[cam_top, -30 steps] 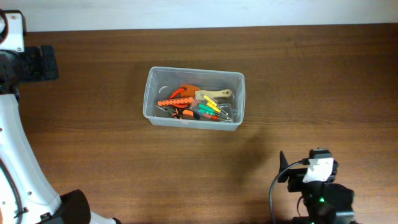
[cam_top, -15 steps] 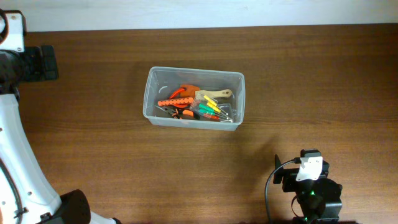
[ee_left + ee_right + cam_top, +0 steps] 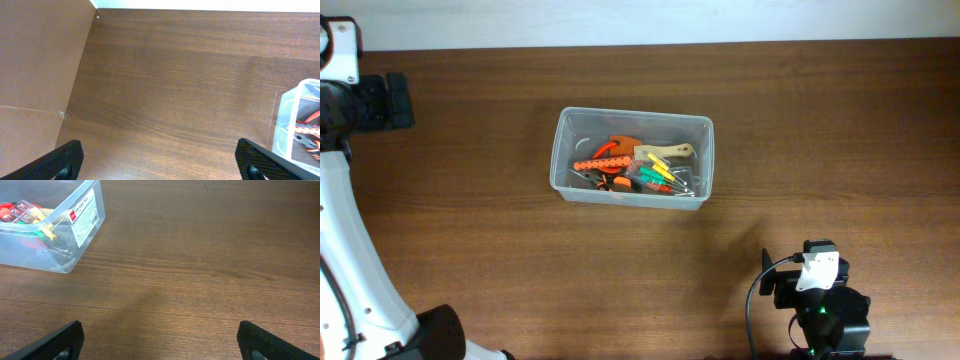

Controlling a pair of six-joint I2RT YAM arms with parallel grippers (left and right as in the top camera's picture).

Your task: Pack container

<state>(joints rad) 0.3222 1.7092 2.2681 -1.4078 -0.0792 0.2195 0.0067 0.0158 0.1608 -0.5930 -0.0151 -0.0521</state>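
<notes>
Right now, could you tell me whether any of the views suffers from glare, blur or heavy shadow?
Overhead: evenly lit and sharp, with only a faint shadow beside the container. Left wrist: crisp wood grain on the table, the container cut off at the right edge. Right wrist: sharp, the label partly legible, a soft dark patch on the wood. No harsh glare anywhere.

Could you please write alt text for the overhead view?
A clear plastic container holding orange, yellow and green hand tools sits on a wooden table. The left arm is at the left edge, the right arm bottom right.
</notes>
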